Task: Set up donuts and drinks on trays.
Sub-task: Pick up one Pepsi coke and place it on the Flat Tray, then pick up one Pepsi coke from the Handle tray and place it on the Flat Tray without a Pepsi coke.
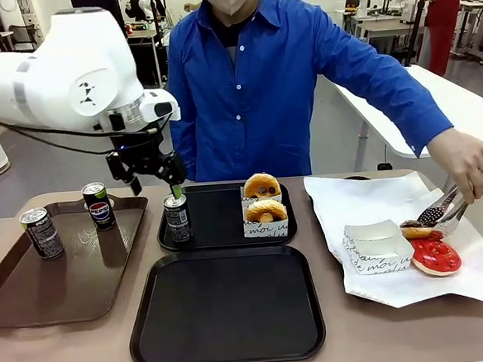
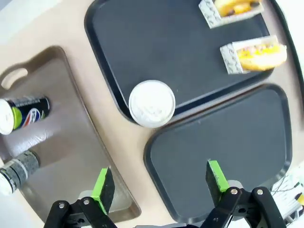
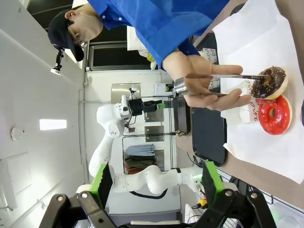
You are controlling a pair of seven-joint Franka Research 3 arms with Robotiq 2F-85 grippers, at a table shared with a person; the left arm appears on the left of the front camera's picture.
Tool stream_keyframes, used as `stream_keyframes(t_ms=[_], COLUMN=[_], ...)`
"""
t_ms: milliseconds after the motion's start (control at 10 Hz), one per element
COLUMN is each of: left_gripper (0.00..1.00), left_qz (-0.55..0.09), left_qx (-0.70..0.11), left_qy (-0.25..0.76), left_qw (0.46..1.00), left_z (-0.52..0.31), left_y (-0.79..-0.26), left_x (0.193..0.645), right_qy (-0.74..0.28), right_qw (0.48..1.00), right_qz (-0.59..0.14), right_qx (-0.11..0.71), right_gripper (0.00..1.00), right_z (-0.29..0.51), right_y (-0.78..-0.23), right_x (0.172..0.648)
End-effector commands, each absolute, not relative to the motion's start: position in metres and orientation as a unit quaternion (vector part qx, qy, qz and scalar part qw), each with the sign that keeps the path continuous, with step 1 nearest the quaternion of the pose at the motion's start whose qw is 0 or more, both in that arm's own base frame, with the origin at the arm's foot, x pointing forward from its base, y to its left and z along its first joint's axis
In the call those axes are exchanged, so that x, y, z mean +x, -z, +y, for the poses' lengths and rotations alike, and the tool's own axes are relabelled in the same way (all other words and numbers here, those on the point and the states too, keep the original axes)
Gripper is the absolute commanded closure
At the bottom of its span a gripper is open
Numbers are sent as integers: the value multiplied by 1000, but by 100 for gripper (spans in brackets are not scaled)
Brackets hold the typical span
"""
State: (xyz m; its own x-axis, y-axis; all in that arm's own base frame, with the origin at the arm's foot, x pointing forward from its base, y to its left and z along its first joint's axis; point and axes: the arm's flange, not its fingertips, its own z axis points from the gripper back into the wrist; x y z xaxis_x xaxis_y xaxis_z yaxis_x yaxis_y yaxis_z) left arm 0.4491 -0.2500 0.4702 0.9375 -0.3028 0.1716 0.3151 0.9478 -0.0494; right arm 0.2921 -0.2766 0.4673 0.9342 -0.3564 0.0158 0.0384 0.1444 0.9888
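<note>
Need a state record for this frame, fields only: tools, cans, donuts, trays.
left tool: open, above can on far black tray
right tool: open, holding nothing
brown tray: two cans
far black tray: two boxed donuts
person's hand: tongs on chocolate donut
white paper: red-iced donut, white box

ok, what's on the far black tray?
Far black tray holds a soda can at near-left corner, two boxed glazed donuts at right, one behind the other. From the front, front box covers most of the rear box.
</note>
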Motion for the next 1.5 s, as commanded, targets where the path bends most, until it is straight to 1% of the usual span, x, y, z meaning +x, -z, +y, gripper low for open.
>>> stream_keyframes(t_ms=[0,200,300,1400], left_gripper=[0,0,0,0], left_qz=[-96,-106,-86,-86], left_qx=[-49,-41,-37,-37], left_qy=[158,141,153,153], left_qw=[981,983,984,984], left_z=[-224,-206,-231,-231], left_y=[-469,-470,-471,-471], left_x=[422,412,426,426], right_qy=[131,131,131,131], right_qw=[742,742,742,742], right_qz=[-126,-126,-126,-126], right_qx=[646,646,646,646], right_gripper=[0,0,0,0], right_z=[-277,-277,-277,-277], right_y=[-468,-468,-468,-468], right_x=[291,291,291,291])
